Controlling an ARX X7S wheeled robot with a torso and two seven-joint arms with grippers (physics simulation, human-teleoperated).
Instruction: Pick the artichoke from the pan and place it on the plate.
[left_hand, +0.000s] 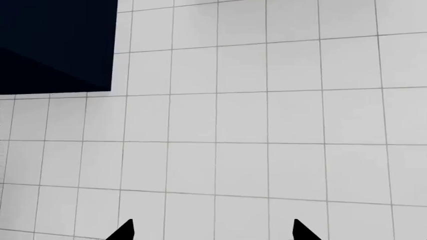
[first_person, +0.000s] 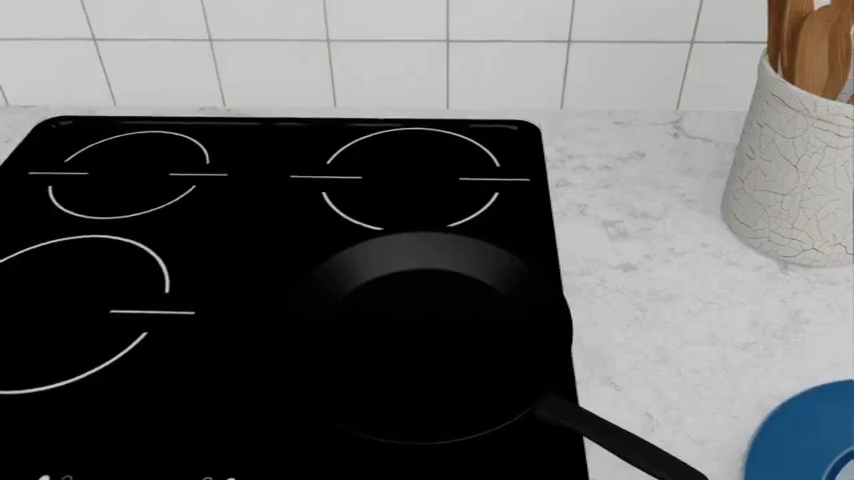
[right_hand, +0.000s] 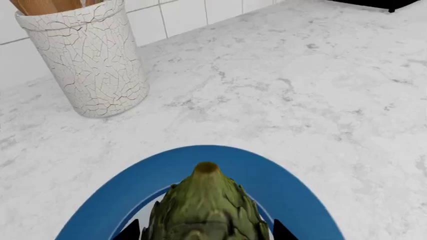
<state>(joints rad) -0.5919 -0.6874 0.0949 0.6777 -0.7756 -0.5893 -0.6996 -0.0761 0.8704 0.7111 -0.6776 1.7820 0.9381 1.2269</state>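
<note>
The olive-green artichoke (right_hand: 203, 205) sits between the fingertips of my right gripper (right_hand: 203, 232), tip pointing away, over the blue-rimmed plate (right_hand: 280, 190). The jaws press close against its sides. I cannot tell whether it rests on the plate or hangs just above it. In the head view the black pan (first_person: 420, 335) stands empty on the stovetop, handle (first_person: 627, 445) pointing toward the front right, and only an edge of the plate (first_person: 807, 440) shows at the lower right corner. My left gripper (left_hand: 213, 232) is open and empty, facing a white tiled wall. Neither gripper shows in the head view.
A crackled white jar (first_person: 794, 160) with wooden utensils stands at the back right on the marble counter, also in the right wrist view (right_hand: 87, 60), beyond the plate. The black stovetop (first_person: 134, 350) with white rings fills the left. A dark panel (left_hand: 57, 45) shows by the left gripper.
</note>
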